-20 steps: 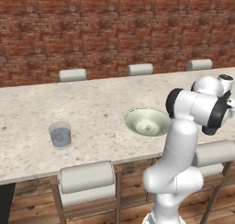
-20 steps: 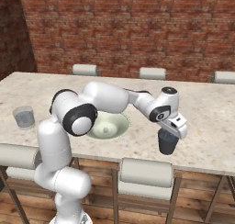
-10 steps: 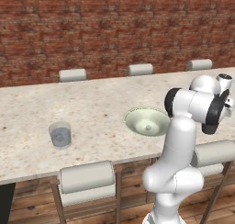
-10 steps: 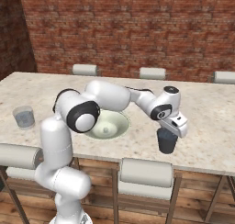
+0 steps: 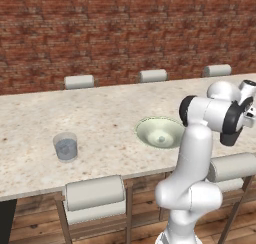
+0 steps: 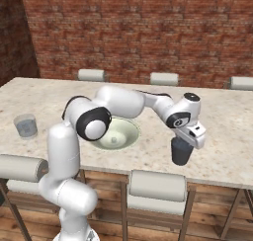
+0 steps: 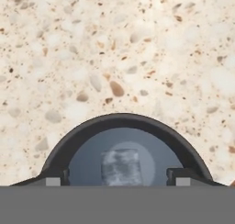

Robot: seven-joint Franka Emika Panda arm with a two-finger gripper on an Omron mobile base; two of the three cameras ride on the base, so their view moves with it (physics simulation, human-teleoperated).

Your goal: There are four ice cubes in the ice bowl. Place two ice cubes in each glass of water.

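Over the dark glass point(image 6: 181, 151) at the counter's near edge hangs the gripper point(image 6: 190, 137), pointed straight down into its mouth; the hand view looks into that glass point(image 7: 121, 149) and finds one ice cube point(image 7: 120, 166) lying in the water, centred between the two finger tips point(image 7: 183, 175); the tips stand apart with nothing between them, so the hand is spread and empty. I judge it sits this low so that a cube falls inside the rim rather than bouncing onto the counter point(image 7: 114, 48).

The bowl point(image 5: 161, 133) rests mid-counter, well apart from the dark glass, and one pale cube point(image 5: 161, 138) shows in its middle; in the right base view the arm hides part of the bowl point(image 6: 118, 134), so I cannot tell how many cubes remain. The clear glass point(image 5: 65, 146) stands far off toward the other end, also seen in the right base view point(image 6: 25, 125); whether it holds ice is too small to tell.

Against the earlier pictures, little has changed; the arm holds nearly the same pose over the dark glass, and the bowl and both glasses have not shifted.
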